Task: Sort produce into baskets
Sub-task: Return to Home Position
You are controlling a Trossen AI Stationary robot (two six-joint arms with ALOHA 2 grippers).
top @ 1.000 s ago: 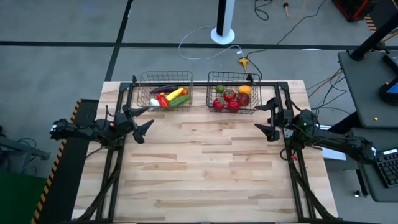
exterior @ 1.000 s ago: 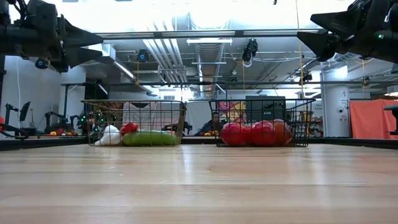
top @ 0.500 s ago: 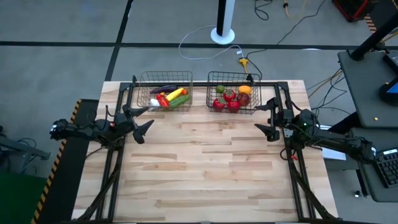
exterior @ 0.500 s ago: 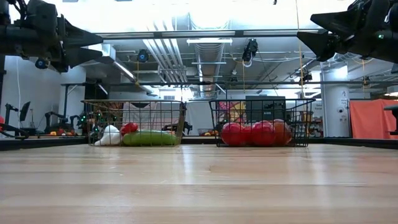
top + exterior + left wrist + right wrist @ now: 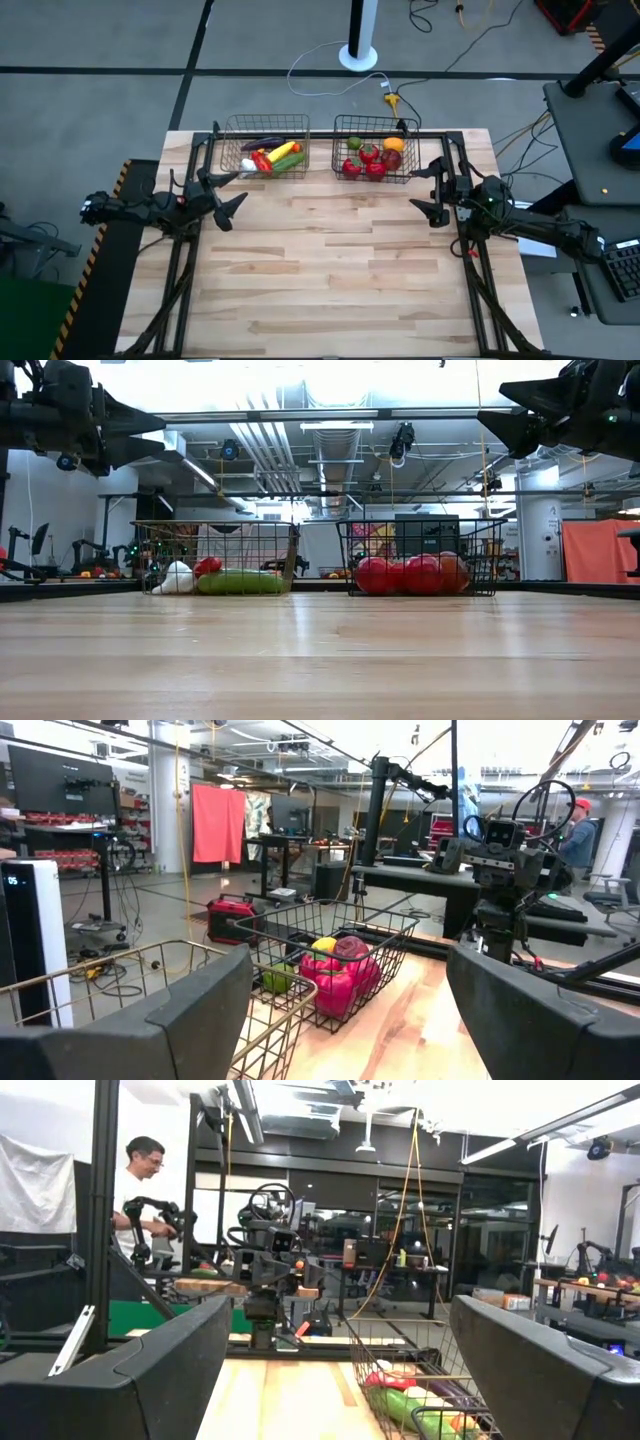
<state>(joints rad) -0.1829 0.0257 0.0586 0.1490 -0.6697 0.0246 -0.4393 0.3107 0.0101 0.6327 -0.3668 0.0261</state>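
I find all the produce (image 5: pixel 268 157) binned: long vegetables in the copper basket (image 5: pixel 265 118), round red and orange pieces in the dark basket (image 5: pixel 372 117) just right of it. I see none on the tabletop (image 5: pixel 330 260). The left tool (image 5: pixel 232 192) hovers near the copper basket's left front corner and the right tool (image 5: pixel 422 190) well to its right. Both are spread and hold nothing. I judge sorting complete, with only parking the arms left.

Two open-top wire baskets stood upright, side by side w/ a gap, at far edge of tabletop (image 5: pixel 330 265). Copper basket (image 5: pixel 266 118), left side: yellow corn (image 5: pixel 283 151), green cucumber (image 5: pixel 289 163), red pepper (image 5: pixel 261 160), white garlic (image 5: pixel 247 165), dark eggplant (image 5: pixel 264 142) at back. Grey basket (image 5: pixel 375 118), right side: red tomatoes (image 5: pixel 372 168) heaped in front, orange (image 5: pixel 393 144) at back.
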